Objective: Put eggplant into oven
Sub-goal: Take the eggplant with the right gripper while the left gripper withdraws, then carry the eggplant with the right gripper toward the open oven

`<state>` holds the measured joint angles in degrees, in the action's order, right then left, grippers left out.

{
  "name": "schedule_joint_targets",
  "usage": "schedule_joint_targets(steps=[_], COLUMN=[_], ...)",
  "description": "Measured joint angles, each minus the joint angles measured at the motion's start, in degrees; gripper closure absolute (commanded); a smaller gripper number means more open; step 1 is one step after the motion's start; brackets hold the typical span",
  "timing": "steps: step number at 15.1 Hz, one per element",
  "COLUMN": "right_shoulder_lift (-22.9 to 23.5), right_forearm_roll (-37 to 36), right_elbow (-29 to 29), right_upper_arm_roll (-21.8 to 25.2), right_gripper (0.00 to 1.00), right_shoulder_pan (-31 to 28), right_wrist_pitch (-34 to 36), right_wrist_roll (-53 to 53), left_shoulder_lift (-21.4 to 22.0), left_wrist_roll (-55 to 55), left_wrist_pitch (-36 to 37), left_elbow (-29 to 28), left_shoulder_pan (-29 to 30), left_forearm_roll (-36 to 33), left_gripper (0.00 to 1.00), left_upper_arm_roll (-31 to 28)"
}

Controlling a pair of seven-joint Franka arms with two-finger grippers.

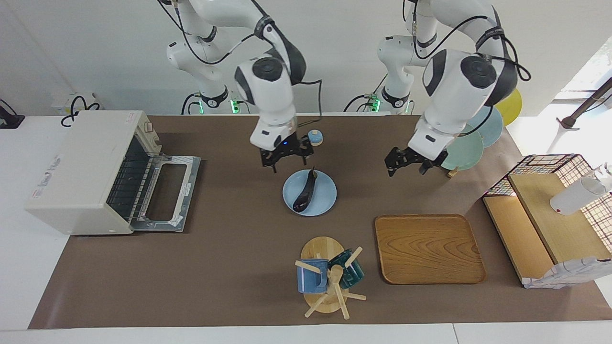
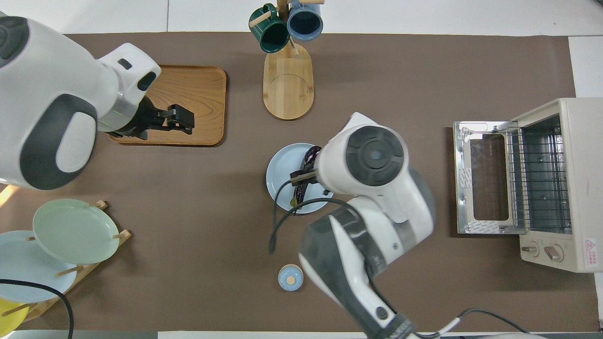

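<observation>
Eggplant (image 1: pixel 306 191) lies on one blue plate (image 1: pixel 325 200); overhead hides it beneath right gripper (image 1: pixel 286 155), jaws open, empty. Oven (image 1: pixel 91 172) open.

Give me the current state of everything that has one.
Oven: door down, open, rack bare.
Eggplant: lying on the blue plate, not gripped.
Right gripper: up over the plate's oven side, holding nothing.
Left gripper: up over the tray, waiting.
Mugs: hanging on the stand.
Tray: bare.
</observation>
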<state>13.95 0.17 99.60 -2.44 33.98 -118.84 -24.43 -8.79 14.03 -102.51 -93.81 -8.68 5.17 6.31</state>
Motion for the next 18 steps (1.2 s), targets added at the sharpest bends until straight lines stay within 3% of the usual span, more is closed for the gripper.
schedule_joint_targets(steps=[2,3,6,12,13,15,16,17,18], right_shoulder_lift=[10.4,15.5,25.5,27.1,27.1,27.0,27.0,27.0,27.0], right_forearm_roll=[-4.6,-5.4,-7.4,-10.7,-10.7,-10.7,-10.7,-10.7,-10.7], right_elbow=[-11.9,-16.1,-21.5,-21.7,-21.7,-21.4,-20.9,-20.4,-20.2], right_upper_arm_roll=[0.0,0.0,0.2,0.8,0.8,0.8,0.8,0.9,0.8], right_gripper=[0.02,0.11,0.19,0.20,0.24,0.46,0.64,0.88,1.00], right_shoulder_pan=[6.4,8.3,10.2,9.9,9.9,9.9,9.8,9.8,9.9], right_wrist_pitch=[2.0,0.9,-5.0,-4.0,-3.6,-3.0,-3.0,-2.8,-2.1], right_wrist_roll=[-10.8,-13.4,-14.8,-14.8,-14.8,-15.5,-17.1,-18.5,-19.3], left_shoulder_lift=[1.3,2.2,5.5,10.6,11.0,11.7,12.0,12.4,12.7], left_wrist_roll=[-4.2,-5.3,-6.2,-6.2,-6.2,-6.2,-6.2,-6.2,-6.2], left_wrist_pitch=[3.3,4.9,8.7,14.9,15.5,16.5,16.8,16.8,16.6], left_elbow=[0.9,1.0,1.2,1.2,1.2,0.7,0.1,-0.7,-1.5], left_shoulder_pan=[3.9,5.2,7.0,7.0,7.0,6.9,6.9,6.8,6.7], left_forearm_roll=[0.0,-0.1,-0.4,-3.4,-3.6,-3.7,-3.7,-3.7,-3.7], left_gripper=[0.00,0.00,0.00,0.00,0.00,0.00,0.00,0.00,0.00], left_upper_arm_roll=[-0.1,-0.1,-0.3,-0.4,-0.4,-0.3,-0.3,-0.2,-0.1])
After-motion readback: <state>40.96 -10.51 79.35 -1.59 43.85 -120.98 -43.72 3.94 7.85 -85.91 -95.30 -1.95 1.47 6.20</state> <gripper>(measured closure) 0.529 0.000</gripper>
